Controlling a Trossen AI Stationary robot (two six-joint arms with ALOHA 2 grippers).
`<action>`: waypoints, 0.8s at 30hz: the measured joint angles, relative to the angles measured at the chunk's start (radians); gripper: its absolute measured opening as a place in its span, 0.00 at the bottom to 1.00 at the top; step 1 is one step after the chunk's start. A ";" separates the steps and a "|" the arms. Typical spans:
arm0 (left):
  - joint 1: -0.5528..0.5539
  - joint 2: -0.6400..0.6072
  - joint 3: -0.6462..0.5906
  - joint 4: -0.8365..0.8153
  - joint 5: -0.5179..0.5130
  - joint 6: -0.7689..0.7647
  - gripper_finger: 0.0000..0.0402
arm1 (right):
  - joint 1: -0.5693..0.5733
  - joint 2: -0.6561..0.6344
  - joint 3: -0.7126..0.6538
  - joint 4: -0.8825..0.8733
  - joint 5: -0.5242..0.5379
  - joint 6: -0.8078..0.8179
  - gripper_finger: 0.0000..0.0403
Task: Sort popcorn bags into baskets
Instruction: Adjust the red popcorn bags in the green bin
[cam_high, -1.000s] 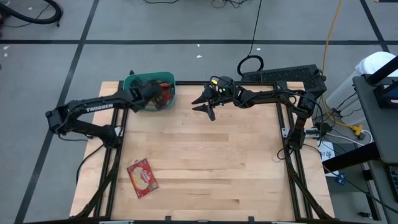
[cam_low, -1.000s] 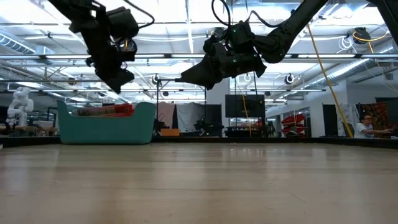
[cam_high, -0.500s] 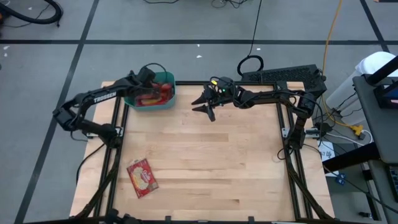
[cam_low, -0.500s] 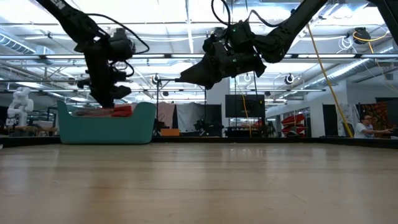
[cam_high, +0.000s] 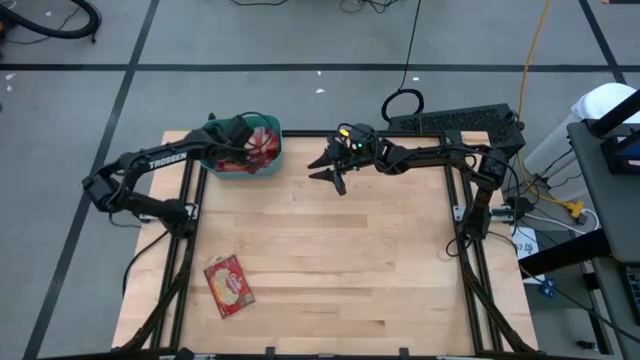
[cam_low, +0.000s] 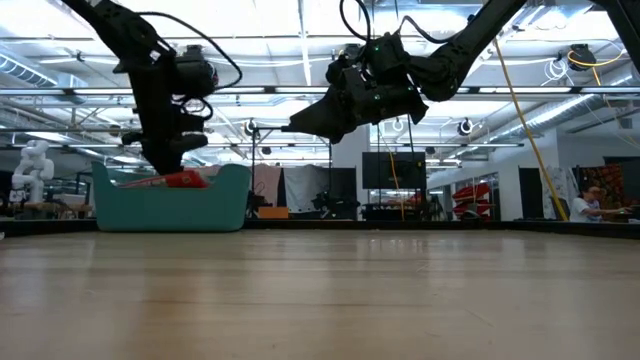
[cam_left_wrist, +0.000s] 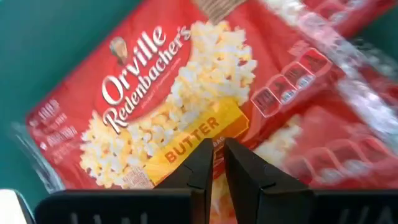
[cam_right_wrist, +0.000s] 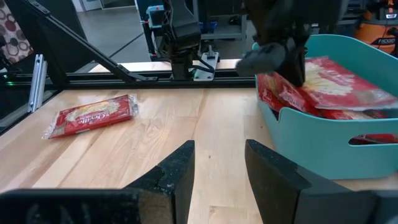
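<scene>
The teal bin (cam_high: 212, 166) stands at the table's far left corner with several red popcorn bags piled in it (cam_right_wrist: 336, 78). My left gripper (cam_high: 238, 146) (cam_low: 165, 166) reaches down into the bin, its fingers almost shut (cam_left_wrist: 219, 148) over the top bag (cam_left_wrist: 155, 106). One more red bag (cam_high: 229, 285) (cam_right_wrist: 90, 115) lies flat near the table's near left corner. My right gripper (cam_high: 330, 172) (cam_low: 310, 122) hangs open (cam_right_wrist: 221, 163) in the air over the far middle of the table, to the right of the bin. My left gripper meets the top bag's printed face by the yellow banner (cam_left_wrist: 193, 134), coming from above and pointing down. Only a thin slit stays between the fingertips (cam_left_wrist: 202, 155). Whether a fold of wrapper is pinched there, I cannot tell. The bag lies tilted on the pile in the bin.
Bare wood fills the table's middle and right (cam_high: 380, 260). Black frame rails run along the left and right edges (cam_high: 190, 215). A black keyboard (cam_high: 455, 120) and cables lie beyond the far edge. A person sits far off in the room (cam_low: 590, 203).
My left gripper has come down from above the bin's rim onto the bags inside, moving a little toward the table's left as it sank. The red bags under it now show no higher above the rim.
</scene>
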 joint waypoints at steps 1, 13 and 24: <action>-0.006 -0.013 -0.001 -0.004 0.003 -0.005 0.11 | 0.000 0.000 0.000 0.000 0.000 0.000 0.33; -0.133 -0.247 -0.001 -0.037 0.000 -0.078 0.11 | 0.000 0.000 0.000 0.005 0.000 0.005 0.33; -0.280 -0.197 -0.053 -0.082 0.047 -0.117 0.11 | 0.000 0.000 0.000 0.024 0.000 0.007 0.33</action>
